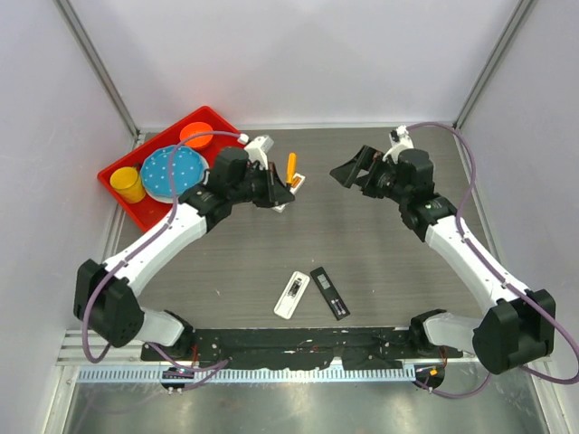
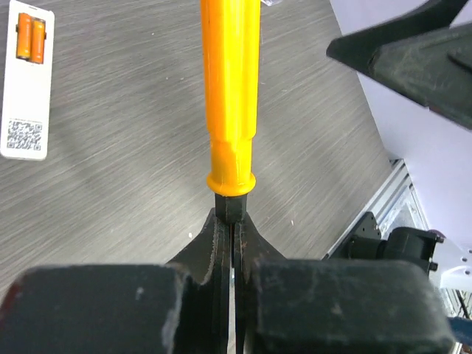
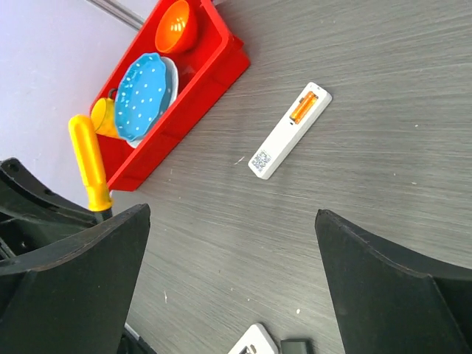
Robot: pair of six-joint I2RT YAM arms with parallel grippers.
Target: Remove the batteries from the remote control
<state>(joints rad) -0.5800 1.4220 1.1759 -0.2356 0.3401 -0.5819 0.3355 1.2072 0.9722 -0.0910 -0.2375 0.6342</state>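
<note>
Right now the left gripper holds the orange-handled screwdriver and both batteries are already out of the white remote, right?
No. The left gripper holds the screwdriver, but both batteries sit inside the white remote, in its open compartment; the left wrist view shows them there.

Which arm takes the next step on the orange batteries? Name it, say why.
Probably right. The left tool is shut on the orange-handled screwdriver, close to the white remote holding the orange batteries; the right tool is open, empty.
</note>
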